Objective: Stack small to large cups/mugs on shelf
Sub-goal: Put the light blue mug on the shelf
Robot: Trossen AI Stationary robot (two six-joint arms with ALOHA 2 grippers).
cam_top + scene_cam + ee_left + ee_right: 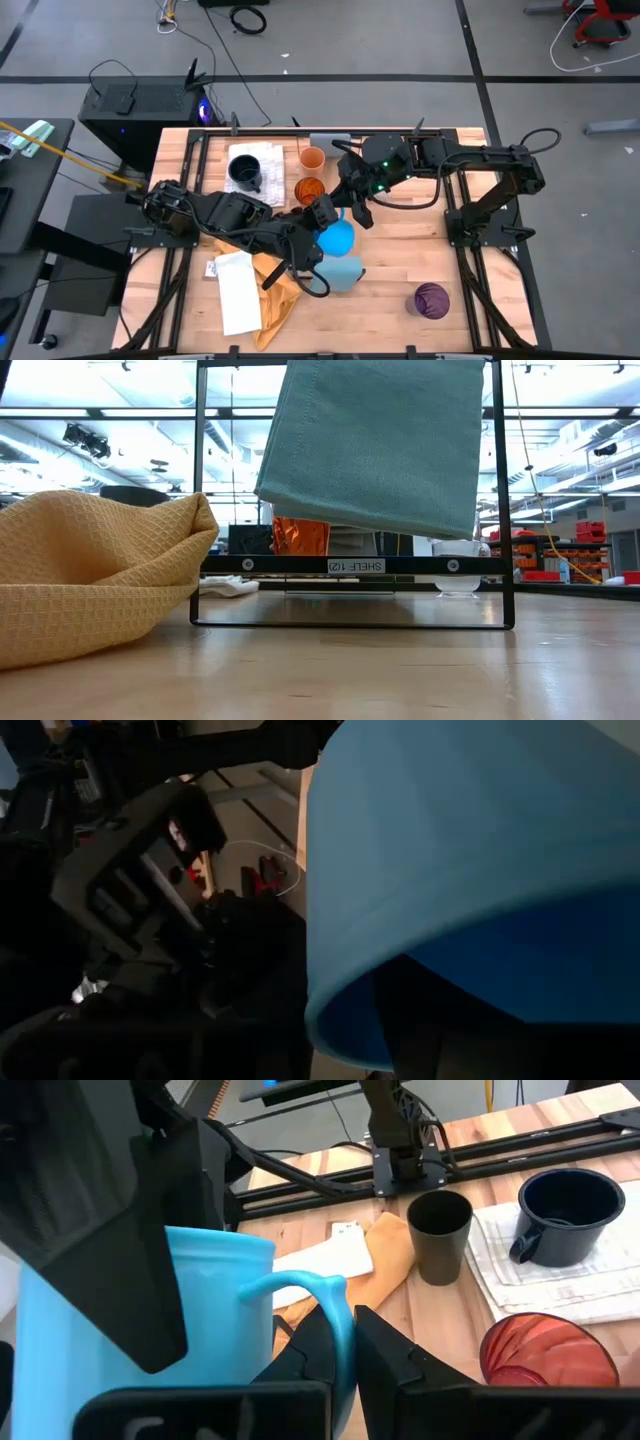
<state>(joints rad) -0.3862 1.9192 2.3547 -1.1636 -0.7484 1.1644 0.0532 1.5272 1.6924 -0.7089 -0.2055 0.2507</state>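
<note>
Right wrist view: right gripper [345, 1342] fingers clenched on handle of bright blue ceramic mug [215, 1315]; left gripper [318, 212] fingers' state unclear, beside mug above tabletop [400, 270].

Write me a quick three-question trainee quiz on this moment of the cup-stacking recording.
1. True or false: the right tool grips the bright blue ceramic mug by its handle.
2. What lies under the navy ceramic mug? A) a white cloth B) a yellow cloth C) a metal tray
3. Which vessel stands alone, far from the other vessels?
Key: 1 true; 2 A; 3 the purple translucent cup.
</note>
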